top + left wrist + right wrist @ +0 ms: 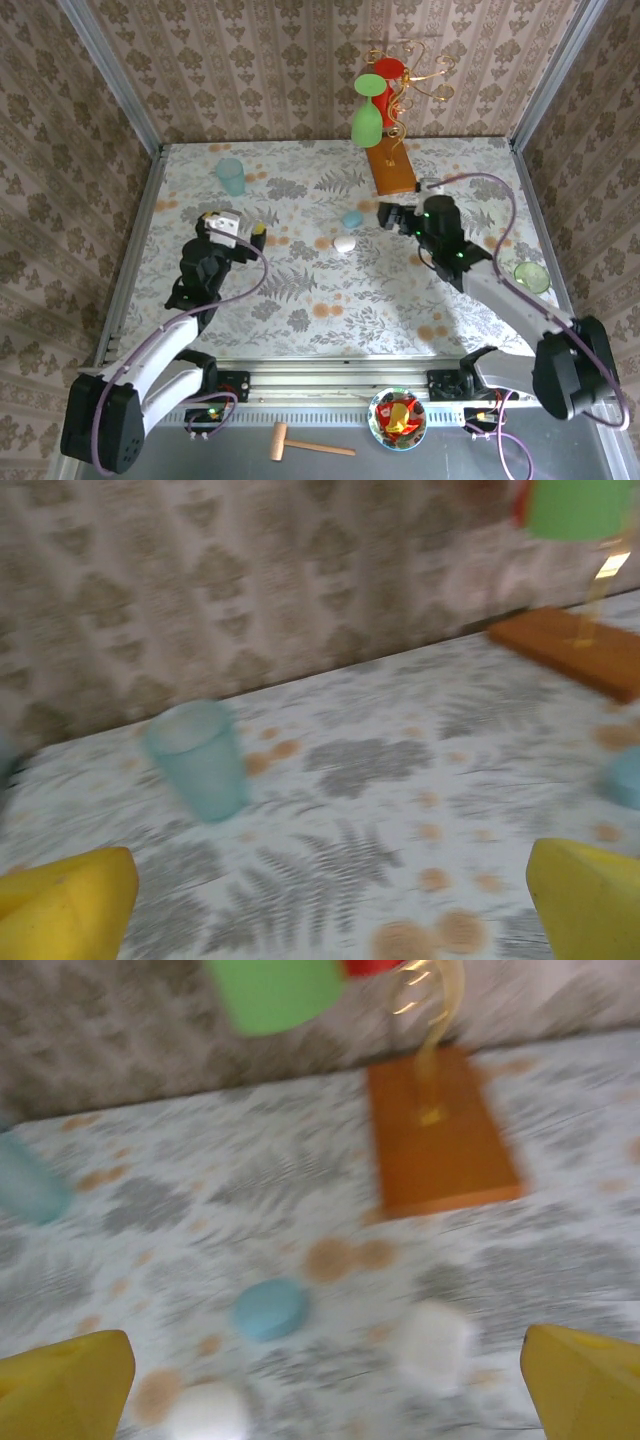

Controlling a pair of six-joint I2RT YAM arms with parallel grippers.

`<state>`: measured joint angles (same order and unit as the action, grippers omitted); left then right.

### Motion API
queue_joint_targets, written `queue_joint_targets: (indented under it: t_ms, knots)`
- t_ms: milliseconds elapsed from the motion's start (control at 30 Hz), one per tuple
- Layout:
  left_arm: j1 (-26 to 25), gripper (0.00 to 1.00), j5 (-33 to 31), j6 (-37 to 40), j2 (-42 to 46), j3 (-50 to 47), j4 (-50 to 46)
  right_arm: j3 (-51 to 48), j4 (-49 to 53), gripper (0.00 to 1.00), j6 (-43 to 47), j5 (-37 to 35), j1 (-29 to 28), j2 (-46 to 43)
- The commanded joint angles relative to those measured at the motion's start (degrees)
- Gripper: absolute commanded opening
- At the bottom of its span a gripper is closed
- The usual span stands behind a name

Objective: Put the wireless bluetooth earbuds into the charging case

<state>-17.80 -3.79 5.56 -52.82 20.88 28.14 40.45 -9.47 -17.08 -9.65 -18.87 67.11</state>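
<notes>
At nine o'clock the left gripper [330, 905] hangs spread wide, with nothing between its jaws. Mid-table, the blue case [352, 218] and the white case [345, 243] lie just apart. The earbuds I can't pick out; they are too small and the wrist views too blurred. At two o'clock the right gripper [325, 1385] is likewise gaping and empty, and it faces the cases.

My worry is that those smooth pebbles would skate away under a careless finger. The cup stand [392, 168] at twelve also looks near enough to clip.

As for containers:
- The teal cup [231, 182] sits at eleven, contents unclear.
- Both cases seem closed.
- The bowl [372, 415] at six holds red and yellow bits.
- The green-rimmed dish [517, 270] at three looks bare.
</notes>
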Motion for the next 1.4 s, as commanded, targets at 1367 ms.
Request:
queue_joint_targets:
  t_ms: [1367]
  knots:
    - [16.13, 1.0, 0.5, -1.79, -36.33, 1.63, 24.26, -17.07, -39.56, 1.0, 15.23, 5.16, 17.67, 20.78]
